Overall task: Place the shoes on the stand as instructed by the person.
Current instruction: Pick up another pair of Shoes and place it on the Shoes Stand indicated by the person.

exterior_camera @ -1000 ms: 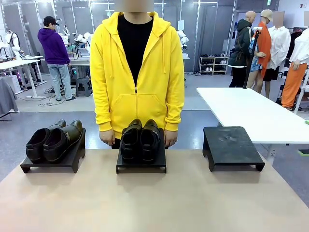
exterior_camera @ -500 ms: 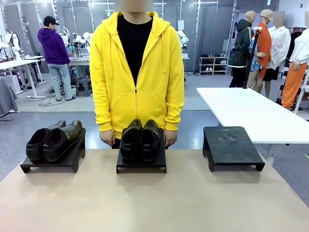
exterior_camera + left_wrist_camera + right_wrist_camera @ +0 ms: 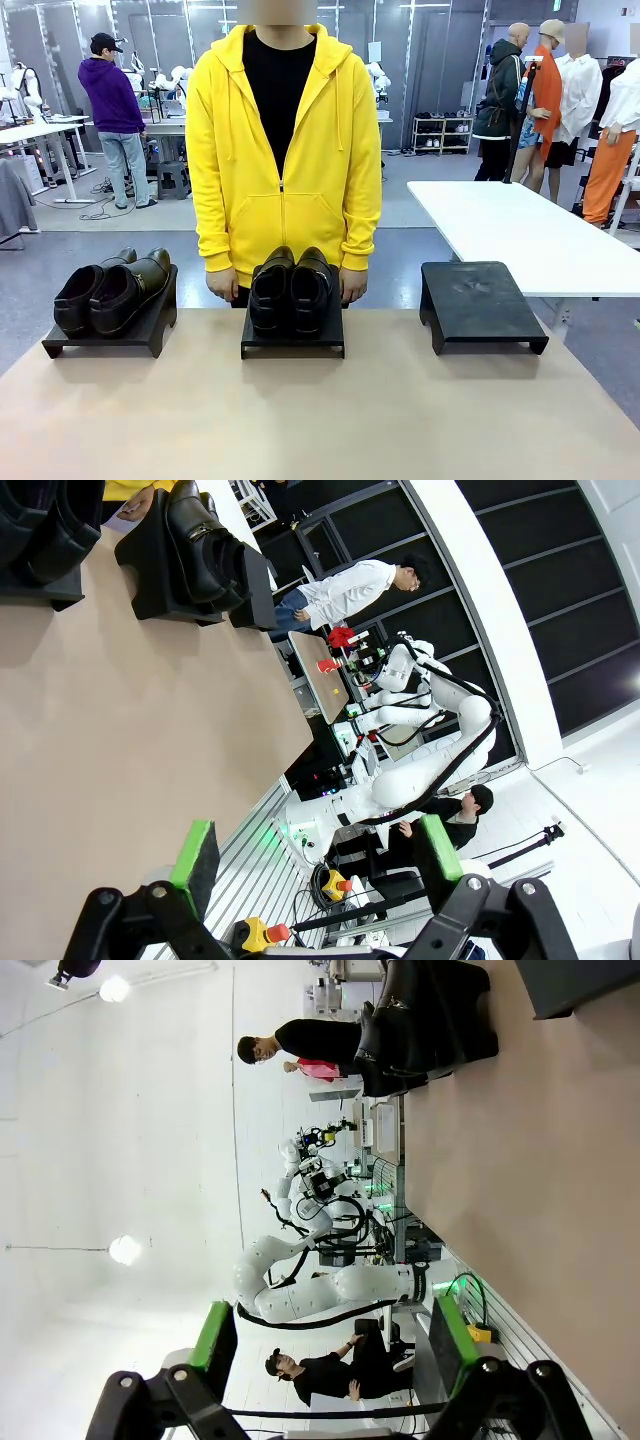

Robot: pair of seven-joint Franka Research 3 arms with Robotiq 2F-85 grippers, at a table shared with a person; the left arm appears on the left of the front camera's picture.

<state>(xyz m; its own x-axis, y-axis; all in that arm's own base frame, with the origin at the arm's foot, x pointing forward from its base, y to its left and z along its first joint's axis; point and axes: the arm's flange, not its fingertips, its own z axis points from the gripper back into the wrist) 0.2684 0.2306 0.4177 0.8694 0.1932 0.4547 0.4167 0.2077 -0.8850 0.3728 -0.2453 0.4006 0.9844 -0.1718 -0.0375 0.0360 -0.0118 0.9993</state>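
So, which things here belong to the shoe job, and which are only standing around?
Job:
- duller pair on left stand
- glossier pair on middle stand
- bare right stand
- person

Not the job:
- white table
- far shoe rack

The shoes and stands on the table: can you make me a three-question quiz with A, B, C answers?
1. Which stand has no shoes?
A. left
B. middle
C. right

2. How many shoes sit on stands?
A. two
B. four
C. six

3. How are the left gripper's fingers?
A. spread apart, holding nothing
B. squeezing a shoe
C. holding a cup

Answers:
1 C, the right stand is bare, while the left stand and middle stand carry pairs.
2 B, the duller pair and the glossier pair.
3 A, the left gripper shows only air between its green pads.
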